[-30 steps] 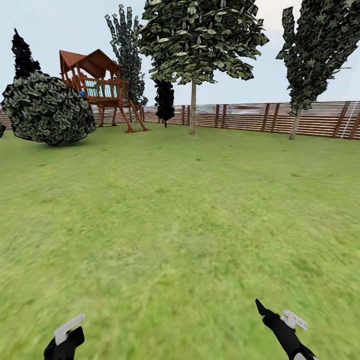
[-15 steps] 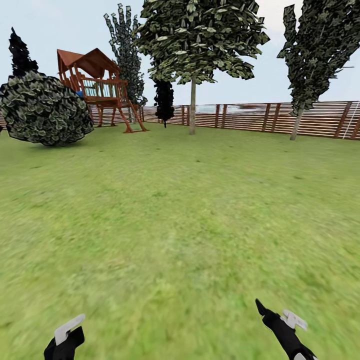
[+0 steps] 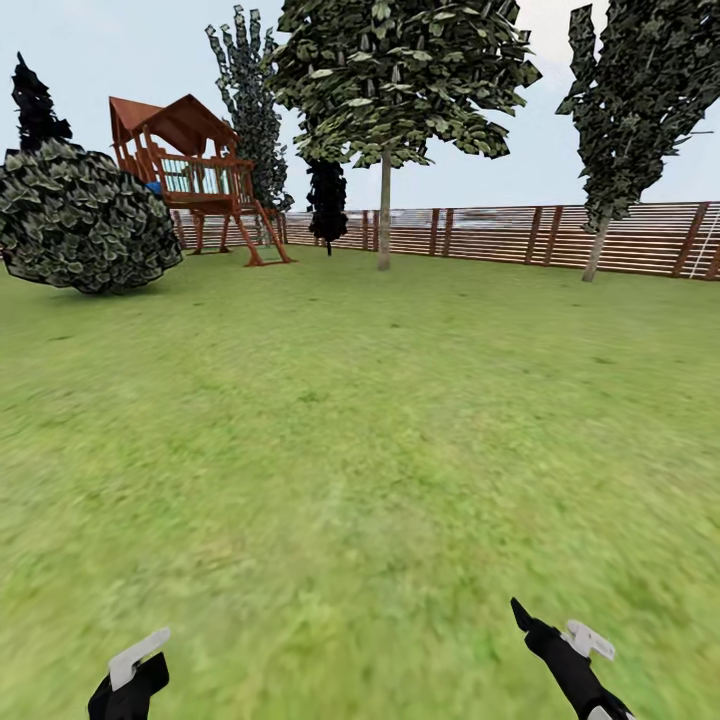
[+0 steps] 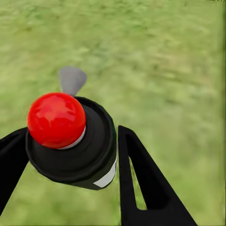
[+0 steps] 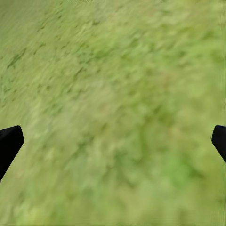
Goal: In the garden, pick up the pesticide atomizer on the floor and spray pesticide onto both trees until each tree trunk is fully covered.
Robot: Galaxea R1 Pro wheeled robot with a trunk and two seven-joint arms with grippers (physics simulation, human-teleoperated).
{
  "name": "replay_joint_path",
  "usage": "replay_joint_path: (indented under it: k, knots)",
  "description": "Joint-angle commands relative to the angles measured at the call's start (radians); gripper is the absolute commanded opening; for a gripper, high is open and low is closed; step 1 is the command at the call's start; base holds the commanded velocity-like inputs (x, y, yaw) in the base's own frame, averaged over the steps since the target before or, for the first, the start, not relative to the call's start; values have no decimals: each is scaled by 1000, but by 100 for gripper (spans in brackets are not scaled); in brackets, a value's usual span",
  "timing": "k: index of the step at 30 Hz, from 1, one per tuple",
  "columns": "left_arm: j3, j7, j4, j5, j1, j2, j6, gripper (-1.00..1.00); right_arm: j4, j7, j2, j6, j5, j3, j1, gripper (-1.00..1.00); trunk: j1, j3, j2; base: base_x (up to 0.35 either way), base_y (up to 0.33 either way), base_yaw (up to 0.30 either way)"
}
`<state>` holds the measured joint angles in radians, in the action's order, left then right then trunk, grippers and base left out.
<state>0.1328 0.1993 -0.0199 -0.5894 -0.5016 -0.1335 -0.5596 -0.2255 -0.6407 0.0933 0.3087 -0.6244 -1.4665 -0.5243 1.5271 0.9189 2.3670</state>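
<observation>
Slowly the whole view slides on: bush and playhouse sit a touch further left than a second ago, so the camera is moving forward, not the garden, and both arms keep their places at the bottom edge. Wide green lawn (image 3: pixel 340 430) fills most of the head view, blurred close in, running back to a brown slatted fence (image 3: pixel 480 232) under pale blue sky. Two pale-trunked trees stand at that fence line, one tree (image 3: pixel 385 210) near the middle, another tree (image 3: pixel 597 245) off to the right. On the left, a round leafy bush (image 3: pixel 85 215) and a red-brown wooden playhouse (image 3: pixel 195 175) behind it. Down low, left gripper (image 4: pixel 70 155) has its black fingers (image 4: pixel 141 183) closed around the sprayer (image 4: pixel 75 141), a black body with a shiny red knob, held over grass. Right gripper (image 5: pixel 113 141) hangs wide open over bare grass, holding nothing
</observation>
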Motion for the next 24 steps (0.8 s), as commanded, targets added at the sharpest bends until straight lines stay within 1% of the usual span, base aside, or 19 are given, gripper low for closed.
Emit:
replay_joint_path:
  k: [1,24]
  knots:
    - [1,0,0,0,0,0,0,-100,0,0,0,0,0,0,0,100,0,0,0,318,-20,0]
    - [1,0,0,0,0,0,0,-100,0,0,0,1,0,0,0,100,0,0,0,325,-1,0]
